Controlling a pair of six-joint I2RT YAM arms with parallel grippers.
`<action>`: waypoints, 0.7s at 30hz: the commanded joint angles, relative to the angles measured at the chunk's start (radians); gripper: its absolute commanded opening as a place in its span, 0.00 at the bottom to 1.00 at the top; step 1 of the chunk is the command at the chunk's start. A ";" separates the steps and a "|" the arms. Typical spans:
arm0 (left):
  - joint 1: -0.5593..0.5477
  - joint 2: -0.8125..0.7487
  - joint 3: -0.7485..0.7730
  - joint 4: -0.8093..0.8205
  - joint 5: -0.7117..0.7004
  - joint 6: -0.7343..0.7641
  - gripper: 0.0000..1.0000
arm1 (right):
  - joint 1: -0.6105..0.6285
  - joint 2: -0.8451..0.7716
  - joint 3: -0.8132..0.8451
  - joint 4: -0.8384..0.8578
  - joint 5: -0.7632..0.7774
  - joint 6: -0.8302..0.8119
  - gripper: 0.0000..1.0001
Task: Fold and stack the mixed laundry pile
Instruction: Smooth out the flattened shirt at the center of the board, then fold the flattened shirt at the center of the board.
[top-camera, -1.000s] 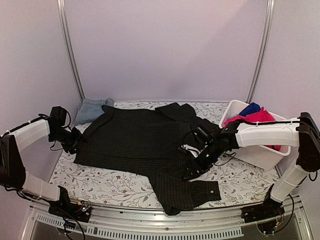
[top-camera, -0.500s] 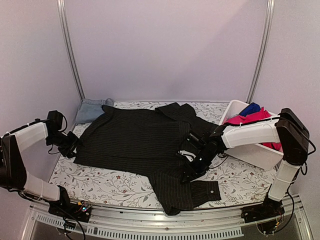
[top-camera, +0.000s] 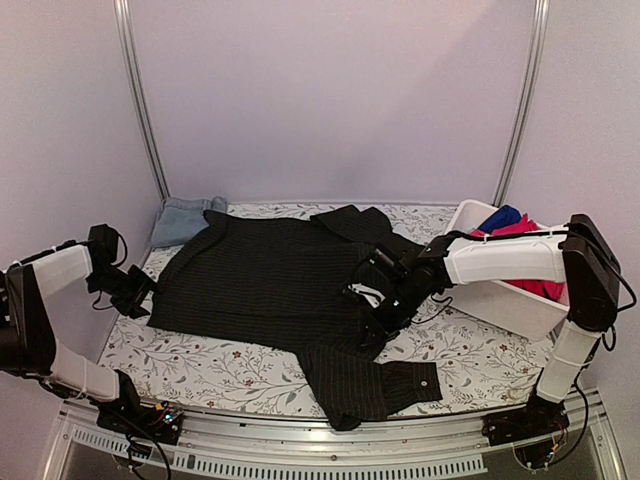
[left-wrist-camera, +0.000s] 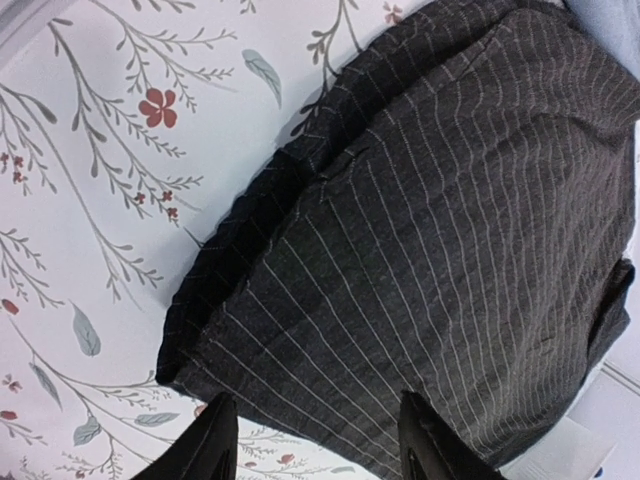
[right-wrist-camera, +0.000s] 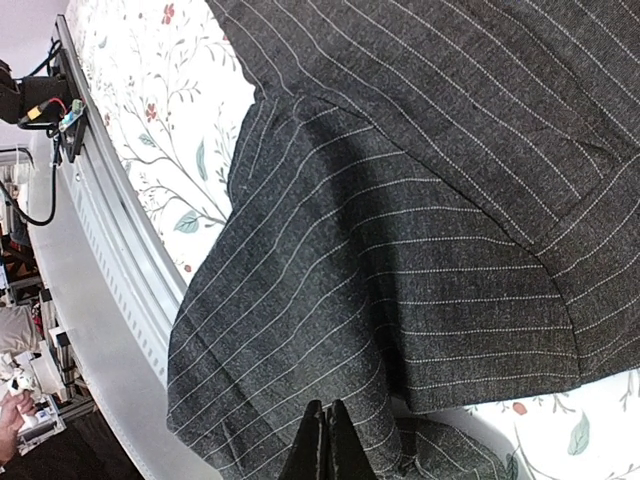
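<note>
Item 1: shirt (top-camera: 270, 280), spread flat mid-worktop (top-camera: 250, 372).
Right claw (right-wrist-camera: 325, 440), open 1 second ago, now closed above sleeve cloth at 4 o'clock; a sleeve fold is likely starting.
Left claw (left-wrist-camera: 315, 440): released, at the hem, 9 o'clock.

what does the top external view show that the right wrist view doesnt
Only the top external view: the white bin holding the red-pink cloth and royal blue cloth, the light blue denim piece at the far left corner, and the left gripper, open at the left edge of the black pinstriped shirt. Only the right wrist view: the right gripper close up, shut above the fabric, with single pinstripes and a fold beside it. Both: the shirt spread on the floral table cover.
</note>
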 joint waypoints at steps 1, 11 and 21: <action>0.019 0.023 -0.025 0.002 0.006 0.011 0.54 | 0.001 -0.031 0.024 -0.051 0.008 -0.017 0.05; 0.021 0.042 -0.012 0.011 0.008 0.011 0.54 | 0.002 0.007 -0.043 -0.047 0.024 -0.057 0.31; 0.025 0.046 -0.026 0.020 0.010 -0.009 0.54 | 0.001 0.039 -0.059 -0.051 0.010 -0.082 0.23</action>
